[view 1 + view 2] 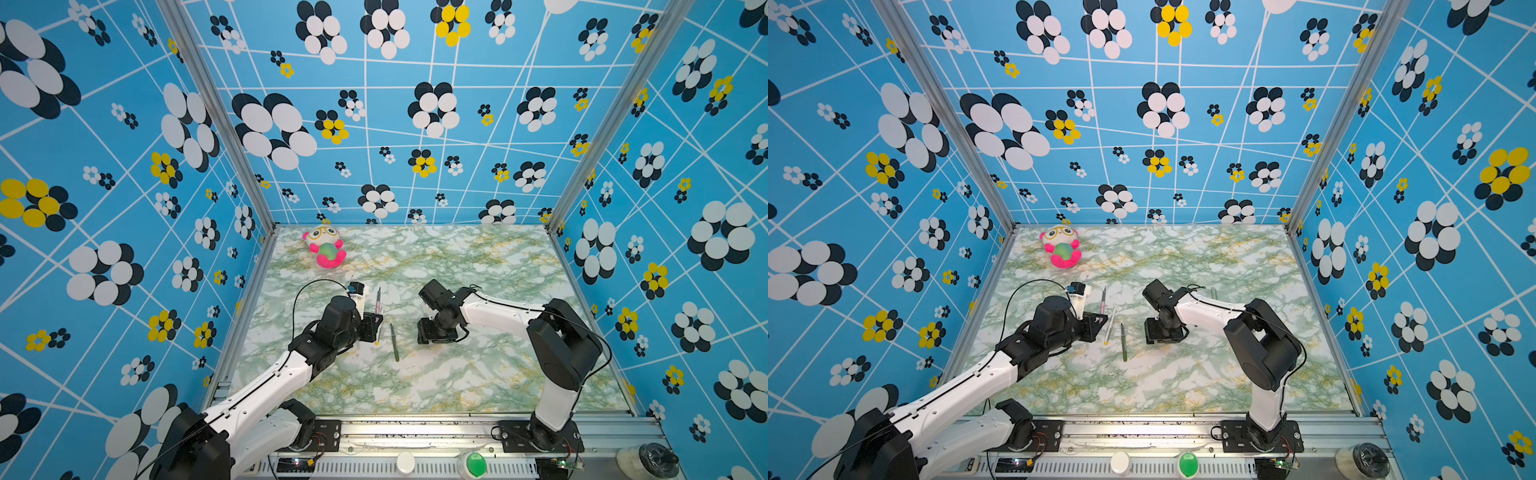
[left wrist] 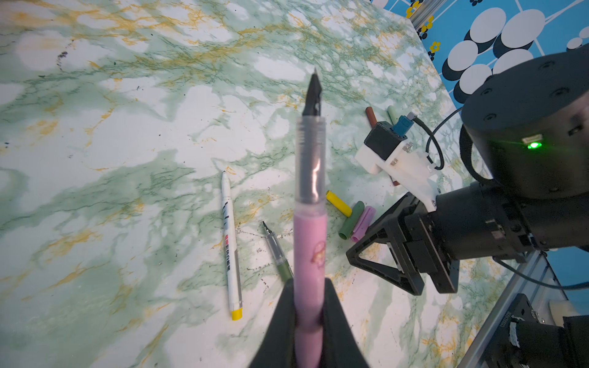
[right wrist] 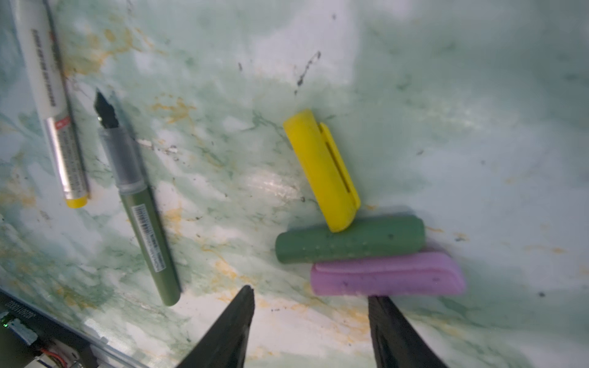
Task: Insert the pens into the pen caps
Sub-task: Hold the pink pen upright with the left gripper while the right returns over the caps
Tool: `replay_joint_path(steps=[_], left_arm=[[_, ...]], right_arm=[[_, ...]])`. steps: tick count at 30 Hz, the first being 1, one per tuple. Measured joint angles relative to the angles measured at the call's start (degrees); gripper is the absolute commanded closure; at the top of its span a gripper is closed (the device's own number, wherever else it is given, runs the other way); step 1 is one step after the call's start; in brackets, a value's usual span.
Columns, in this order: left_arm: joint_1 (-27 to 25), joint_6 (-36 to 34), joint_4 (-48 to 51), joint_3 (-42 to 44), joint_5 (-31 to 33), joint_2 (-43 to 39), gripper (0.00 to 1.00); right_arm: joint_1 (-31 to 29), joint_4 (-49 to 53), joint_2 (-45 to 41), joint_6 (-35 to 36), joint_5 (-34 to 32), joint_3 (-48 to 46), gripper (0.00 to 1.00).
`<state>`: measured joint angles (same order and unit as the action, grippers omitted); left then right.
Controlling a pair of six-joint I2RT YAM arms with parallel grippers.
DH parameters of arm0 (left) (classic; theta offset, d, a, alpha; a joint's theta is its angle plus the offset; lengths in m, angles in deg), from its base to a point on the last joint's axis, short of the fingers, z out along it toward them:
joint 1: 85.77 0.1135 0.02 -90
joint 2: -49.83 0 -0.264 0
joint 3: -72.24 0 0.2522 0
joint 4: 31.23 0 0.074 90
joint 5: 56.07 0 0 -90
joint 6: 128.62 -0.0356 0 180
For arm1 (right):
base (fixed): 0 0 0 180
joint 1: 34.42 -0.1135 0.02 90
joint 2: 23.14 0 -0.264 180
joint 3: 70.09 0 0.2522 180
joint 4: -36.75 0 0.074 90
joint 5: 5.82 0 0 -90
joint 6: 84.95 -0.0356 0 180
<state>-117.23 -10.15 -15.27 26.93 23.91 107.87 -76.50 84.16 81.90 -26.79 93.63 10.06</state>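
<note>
left claw (image 2: 309, 284) clamped tight on pink pen (image 2: 308, 242), nib pointing outward | right claw (image 3: 311, 293) spread wide, empty, near pink cap (image 3: 387, 274) | green cap (image 3: 350, 239) touching it, yellow cap (image 3: 322, 169) against green | green pen (image 3: 145, 223), white pen (image 3: 47, 79) flat on table (image 3: 446, 95)

Pink pen (image 2: 309, 242), uncapped, aloft. Near the yellow cap (image 3: 322, 169) lie white pen (image 2: 231, 242) and uncapped green pen (image 3: 143, 220); green cap (image 3: 350, 240) touches it, pink cap (image 3: 385, 277) just beyond.

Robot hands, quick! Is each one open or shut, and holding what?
Left hand: shut, holding the pink pen.
Right hand: open, empty, by the pink cap.
</note>
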Motion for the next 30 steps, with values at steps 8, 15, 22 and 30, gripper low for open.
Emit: replay_joint_path(steps=[8, 15, 22, 30], left_arm=[[0.0, 0.02, 0.0, 0.0, 0.0, 0.02, 1.0], [0.0, 0.0, -0.04, 0.0, -0.02, 0.42, 1.0], [0.0, 0.02, -0.07, 0.0, -0.46, 1.64, 1.0], [0.0, 0.02, -0.04, 0.0, -0.5, 1.64, 1.0]], right_arm=[[1.44, -0.24, 0.5, 2.93, -2.82, 0.68, 0.49], [2.29, -1.2, 0.52, 3.76, -5.11, 0.74, 0.58], [3.41, -1.7, 0.5, 3.76, -6.23, 0.72, 0.59], [3.67, -2.84, -0.66, 3.76, -6.62, 0.11, 0.59]])
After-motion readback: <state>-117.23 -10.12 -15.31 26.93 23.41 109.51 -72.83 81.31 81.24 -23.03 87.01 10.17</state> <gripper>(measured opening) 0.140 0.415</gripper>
